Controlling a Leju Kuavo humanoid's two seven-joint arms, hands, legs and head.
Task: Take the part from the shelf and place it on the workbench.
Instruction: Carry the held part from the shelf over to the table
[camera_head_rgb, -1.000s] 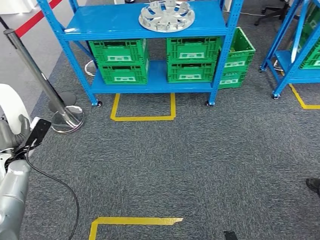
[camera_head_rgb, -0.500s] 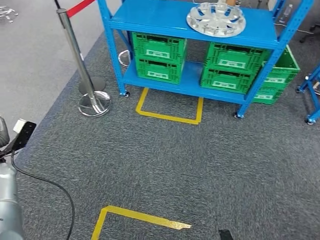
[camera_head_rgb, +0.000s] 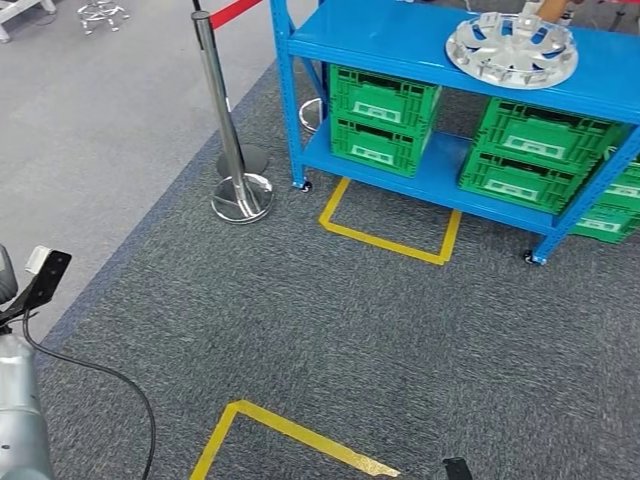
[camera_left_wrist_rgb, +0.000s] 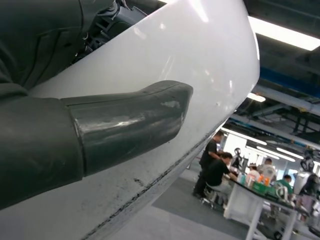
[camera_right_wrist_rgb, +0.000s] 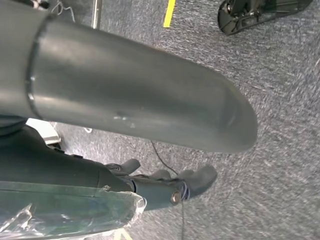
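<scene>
Head view: the robot is turning away from the shelf, whether with the part unclear; another thing, a silver wheel cover, lies on the blue shelf top at 1 o'clock, well apart from the robot, untaken. Left wrist view: left hand against a large white piece, grip state unclear. Right wrist view: right hand over carpet, fingers loosely apart, holding nothing.
</scene>
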